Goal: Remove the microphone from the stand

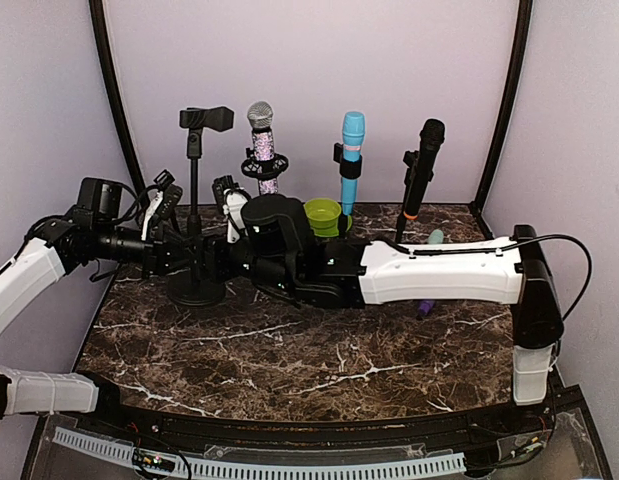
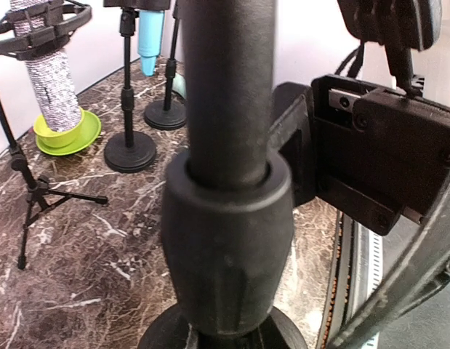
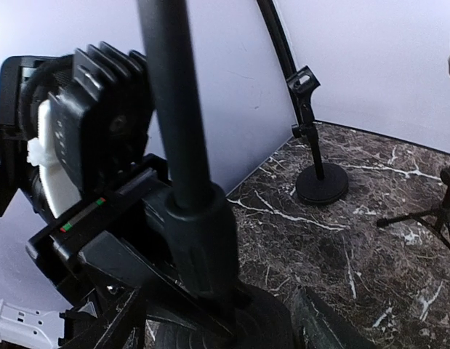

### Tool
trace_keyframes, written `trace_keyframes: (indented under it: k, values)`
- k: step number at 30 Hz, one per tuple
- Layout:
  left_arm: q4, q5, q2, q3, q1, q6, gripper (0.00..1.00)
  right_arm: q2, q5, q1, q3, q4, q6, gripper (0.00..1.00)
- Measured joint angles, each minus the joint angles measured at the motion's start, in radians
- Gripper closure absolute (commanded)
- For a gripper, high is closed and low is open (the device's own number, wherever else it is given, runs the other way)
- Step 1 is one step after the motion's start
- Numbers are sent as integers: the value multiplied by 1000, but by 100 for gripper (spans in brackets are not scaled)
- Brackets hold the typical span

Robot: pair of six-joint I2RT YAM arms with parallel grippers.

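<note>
A black stand has an empty clip (image 1: 207, 119) at the top, a pole (image 1: 194, 200) and a round base (image 1: 196, 292). My left gripper (image 1: 177, 256) reaches it from the left and my right gripper (image 1: 222, 262) from the right, both low at the pole. In the left wrist view the pole's collar (image 2: 226, 240) fills the middle of the frame and hides my fingers. In the right wrist view my gripper (image 3: 225, 329) is open, with a finger (image 3: 323, 323) on each side of the collar (image 3: 203, 243). Behind stand a sparkly microphone (image 1: 261, 140), a blue one (image 1: 351, 160) and a black one (image 1: 424, 165), each on its own stand.
A green bowl (image 1: 324, 215) sits between the sparkly and blue microphones. A teal object (image 1: 434, 237) and a purple one (image 1: 426, 308) lie partly hidden by my right arm. Another empty stand (image 3: 318, 163) shows in the right wrist view. Walls close in the back and both sides.
</note>
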Motion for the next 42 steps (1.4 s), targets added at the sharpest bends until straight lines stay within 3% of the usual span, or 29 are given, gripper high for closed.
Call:
trace_keyframes:
  k: [18,22,27,36,42]
  values:
    - [24,-71,-11,1,0,-21,100,125,99,-1,275,-145,63,47]
    - [24,-70,-11,1,0,-21,100,158,121,-1,307,-184,65,58]
    - [24,-68,-11,1,0,-22,100,165,119,2,315,-187,65,80]
    - [5,-49,-12,1,0,-25,100,124,89,0,206,-74,29,93]
    - [3,22,-12,3,-1,-36,100,60,-31,-11,87,39,2,97]
